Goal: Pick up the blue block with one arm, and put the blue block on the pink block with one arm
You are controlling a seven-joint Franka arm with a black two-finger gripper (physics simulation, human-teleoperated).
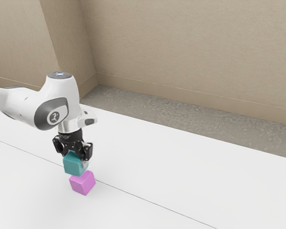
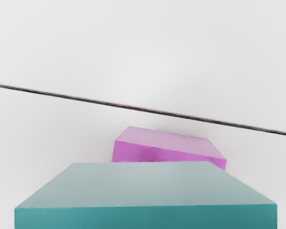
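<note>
A teal-blue block (image 1: pixel 74 164) is between the black fingers of my gripper (image 1: pixel 75 153), which is shut on it. The block hangs directly over the pink block (image 1: pixel 82 182), which rests on the white table; whether the two touch, I cannot tell. In the wrist view the blue block (image 2: pixel 148 195) looms large just under my hand, and the pink block (image 2: pixel 167 150) peeks out beyond it.
The white table (image 1: pixel 181 171) carries a thin dark seam line (image 1: pixel 148 196) that runs just behind the pink block. A grey carpet strip (image 1: pixel 205 119) and beige walls lie beyond the table's far edge.
</note>
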